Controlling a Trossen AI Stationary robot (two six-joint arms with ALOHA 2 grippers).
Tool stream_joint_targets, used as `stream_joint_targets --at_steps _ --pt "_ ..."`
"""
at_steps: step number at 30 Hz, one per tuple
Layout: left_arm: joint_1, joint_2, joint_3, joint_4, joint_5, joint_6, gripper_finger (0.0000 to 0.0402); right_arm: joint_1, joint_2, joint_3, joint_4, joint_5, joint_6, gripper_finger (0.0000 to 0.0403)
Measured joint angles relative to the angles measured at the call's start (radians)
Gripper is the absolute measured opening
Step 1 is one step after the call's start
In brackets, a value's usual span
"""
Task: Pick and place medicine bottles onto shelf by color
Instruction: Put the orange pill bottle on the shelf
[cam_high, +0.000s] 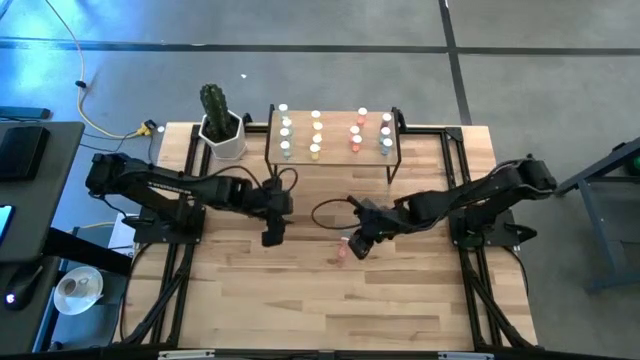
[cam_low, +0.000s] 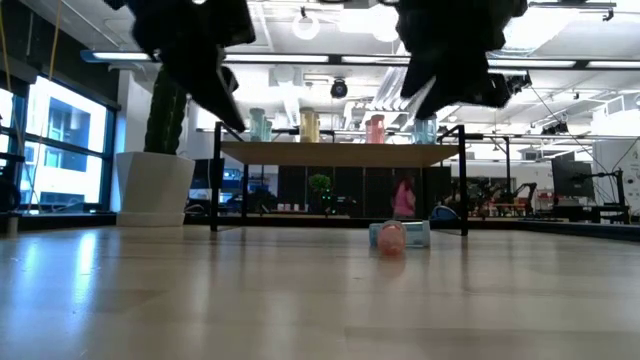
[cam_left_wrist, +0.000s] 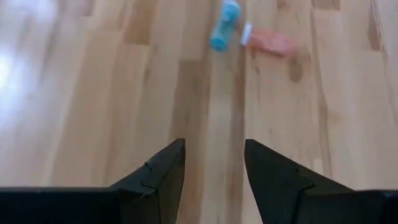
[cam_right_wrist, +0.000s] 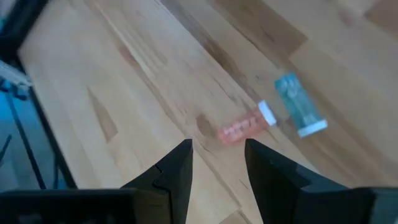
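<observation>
While two bottles lie loose, both end effectors hover empty.

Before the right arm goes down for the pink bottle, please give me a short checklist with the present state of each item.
1. Right gripper empty, fingers parted: ok.
2. Pink bottle lying flat on the table, free to grasp: ok.
3. Teal bottle lies close beside it; may be bumped: not ok.
4. Left gripper empty, away from both bottles: ok.
5. Free place in the pink row on the shelf: cannot tell.
</observation>
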Motion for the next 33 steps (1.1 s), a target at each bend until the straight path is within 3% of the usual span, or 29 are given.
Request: stream_joint_targets --at_steps 11,24,33 --pt "-0.046 -0.040 -0.044 -0.078 -0.058 0.029 0.0156 0.012 0.149 0.000 0.017 -0.046 0.214 0.0139" --pt "-0.045 -0.066 -0.044 -0.098 -0.060 0.126 0.0156 0.012 0.270 0.000 0.088 -0.028 0.626 0.0139" --pt "-0.045 -0.066 -0.044 -0.097 -0.059 0.155 0.0156 0.000 0.298 0.000 0.154 -0.046 0.645 0.0139"
